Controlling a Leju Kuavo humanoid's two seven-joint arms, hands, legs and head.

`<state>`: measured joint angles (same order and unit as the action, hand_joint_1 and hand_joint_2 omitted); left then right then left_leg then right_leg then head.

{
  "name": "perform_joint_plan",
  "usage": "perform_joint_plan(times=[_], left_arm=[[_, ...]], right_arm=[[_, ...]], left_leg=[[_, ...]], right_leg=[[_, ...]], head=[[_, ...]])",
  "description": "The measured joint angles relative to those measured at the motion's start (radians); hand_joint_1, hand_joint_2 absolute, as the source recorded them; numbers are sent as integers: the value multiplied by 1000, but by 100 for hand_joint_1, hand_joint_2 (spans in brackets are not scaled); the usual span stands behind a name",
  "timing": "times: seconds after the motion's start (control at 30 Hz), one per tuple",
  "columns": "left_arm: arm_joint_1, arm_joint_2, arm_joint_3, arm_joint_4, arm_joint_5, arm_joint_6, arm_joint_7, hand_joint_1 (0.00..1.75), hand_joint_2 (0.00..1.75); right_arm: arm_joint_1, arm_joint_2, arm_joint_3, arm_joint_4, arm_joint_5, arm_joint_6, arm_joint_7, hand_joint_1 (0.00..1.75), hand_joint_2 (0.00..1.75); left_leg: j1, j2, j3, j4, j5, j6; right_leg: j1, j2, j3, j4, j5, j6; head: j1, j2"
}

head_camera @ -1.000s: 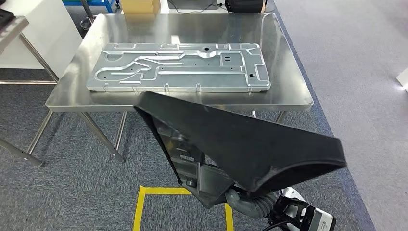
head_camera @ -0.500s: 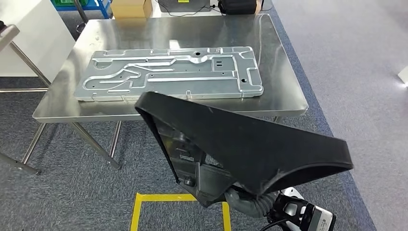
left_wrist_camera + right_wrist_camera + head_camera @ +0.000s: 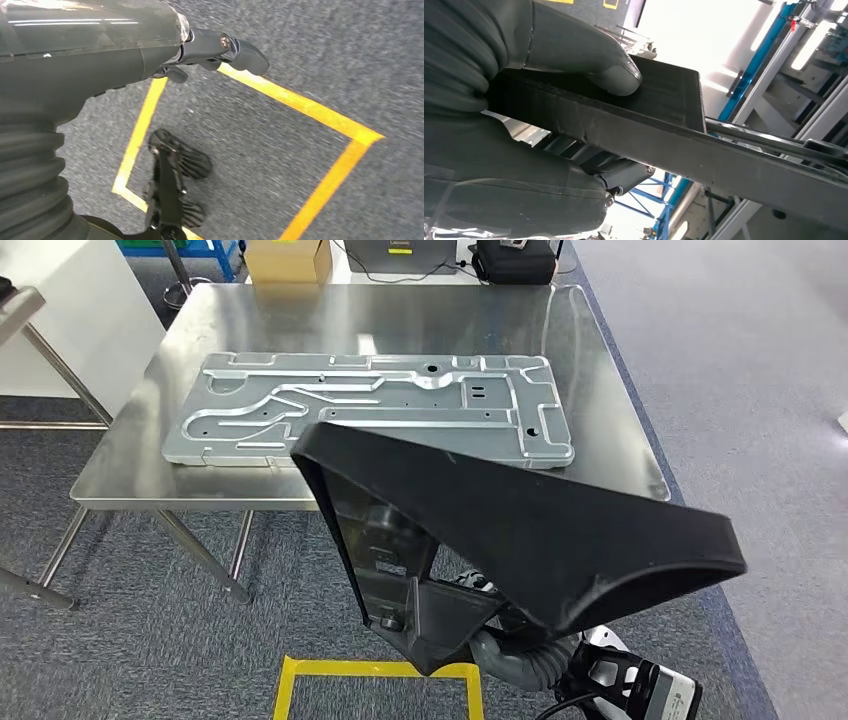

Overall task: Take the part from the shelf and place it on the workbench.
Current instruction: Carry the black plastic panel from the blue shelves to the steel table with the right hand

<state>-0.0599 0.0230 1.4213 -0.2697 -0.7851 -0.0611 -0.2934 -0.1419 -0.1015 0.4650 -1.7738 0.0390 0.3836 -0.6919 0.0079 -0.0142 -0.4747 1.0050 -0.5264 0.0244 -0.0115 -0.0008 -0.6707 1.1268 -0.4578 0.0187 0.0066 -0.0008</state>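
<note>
A big black wedge-shaped part [image 3: 520, 530] fills the lower middle of the head view, held up over the carpet just short of the steel workbench [image 3: 610, 410]. My right hand [image 3: 494, 165] grips it from below, with the thumb [image 3: 584, 60] pressed on its flat face [image 3: 664, 95]. The grey ribbed wrist cover [image 3: 515, 665] shows under the part. My left hand [image 3: 200, 47] hangs over the floor with its fingers loosely extended and nothing in them. On the workbench lies a large flat aluminium plate [image 3: 370, 410] with raised channels.
Yellow tape marks a square on the grey carpet [image 3: 380, 672] [image 3: 305, 102] at my feet. A cardboard box [image 3: 288, 258] and a black bag [image 3: 515, 260] stand behind the bench. A white cabinet [image 3: 70, 320] stands at the left. Bare steel surrounds the plate.
The whole view has shifted as I moved: the workbench now sits slightly lower and nearer in the picture. The black part stays in my right hand in the same pose.
</note>
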Motion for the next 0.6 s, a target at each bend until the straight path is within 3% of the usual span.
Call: perform_joint_plan(times=[0.07,0.17,0.2,0.27,0.33,0.4,0.43,0.47,0.53,0.57,0.6], left_arm=[[-4,0,1,0,0,1,0,0,175],[-5,0,3,0,0,1,-1,0,175],[-6,-1,4,0,0,1,0,0,175],[-8,-1,4,0,0,0,0,0,175],[-8,-1,4,0,1,0,0,0,175],[-3,-1,5,0,1,0,0,0,175],[0,-2,5,0,2,0,0,0,175],[1,-2,5,0,3,0,0,0,175],[2,-2,7,0,8,1,0,0,175],[3,-2,8,0,10,2,0,0,175],[3,-3,10,0,11,3,0,0,175]], right_arm=[[-6,2,0,1,-2,1,1,164,175],[-12,8,0,-1,-7,5,2,164,175],[-13,10,0,-1,-9,8,2,164,175],[-14,15,0,-2,-10,12,3,164,175],[-16,18,0,-1,-11,14,3,164,175],[-15,19,0,1,-11,15,3,164,175],[-16,19,0,1,-11,16,3,164,175],[-16,19,0,1,-11,17,3,164,175],[-16,19,0,3,-11,18,3,164,175],[-17,19,0,4,-10,17,3,164,175],[-18,19,0,6,-8,14,2,164,175]], left_leg=[[1,0,11,-5,-14,-10],[1,2,21,-1,-14,-28],[2,3,15,23,-10,-33],[3,6,-43,127,-21,-41],[4,7,-131,249,-69,-49],[5,7,-189,287,-104,-51],[6,7,-198,260,-92,-50],[7,8,-194,206,-52,-48],[6,12,-180,86,63,-41],[4,13,-174,52,104,-37],[0,14,-171,39,123,-32]], right_leg=[[7,0,16,-76,44,-13],[11,3,31,-100,38,-37],[10,3,44,-105,32,-44],[6,1,72,-114,17,-54],[6,0,95,-115,-2,-57],[6,1,122,-115,-24,-57],[6,2,138,-115,-36,-56],[6,3,155,-115,-49,-53],[7,3,183,-113,-73,-45],[7,5,191,-111,-84,-39],[8,6,196,-109,-92,-33]], head=[[-3,0],[-6,0],[-7,0],[-10,0],[-13,0],[-13,0],[-13,0],[-13,0],[-13,0],[-13,0],[-13,0]])
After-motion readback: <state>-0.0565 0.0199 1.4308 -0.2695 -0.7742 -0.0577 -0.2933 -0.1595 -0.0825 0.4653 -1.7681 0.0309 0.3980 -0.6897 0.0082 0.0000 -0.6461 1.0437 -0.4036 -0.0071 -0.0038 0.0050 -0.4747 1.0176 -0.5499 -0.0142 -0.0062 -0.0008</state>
